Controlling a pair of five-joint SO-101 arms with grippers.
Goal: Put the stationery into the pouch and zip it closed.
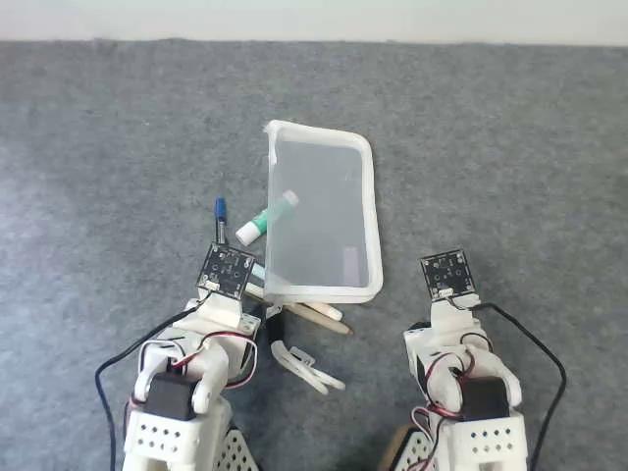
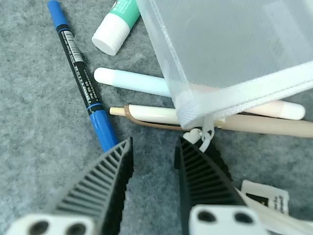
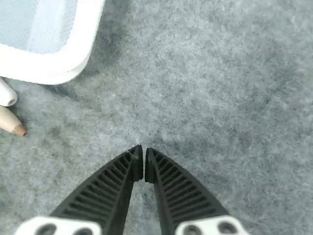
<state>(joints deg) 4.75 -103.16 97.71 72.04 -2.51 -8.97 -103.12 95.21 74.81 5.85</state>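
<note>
The translucent white pouch [image 1: 324, 221] lies flat mid-table, zipper edge toward the arms. A green-and-white glue stick [image 1: 265, 219] and a blue pen [image 1: 220, 211] lie at its left side. In the left wrist view my left gripper [image 2: 154, 149] is open just short of the pouch's zipper pull [image 2: 200, 134], with nothing between its fingers. Beyond it lie the blue pen [image 2: 80, 78], a pale blue pen [image 2: 132, 82] and a cream-and-beige pen [image 2: 264, 125], the last two partly under the pouch [image 2: 234, 49]. My right gripper [image 3: 143, 159] is shut over bare mat, right of the pouch corner [image 3: 49, 68].
A white curled strap with a label [image 1: 309, 368] lies on the grey mat between the two arm bases. Two pen tips [image 3: 10, 110] poke out beside the pouch corner. Open mat stretches to the right of the pouch and along the far side.
</note>
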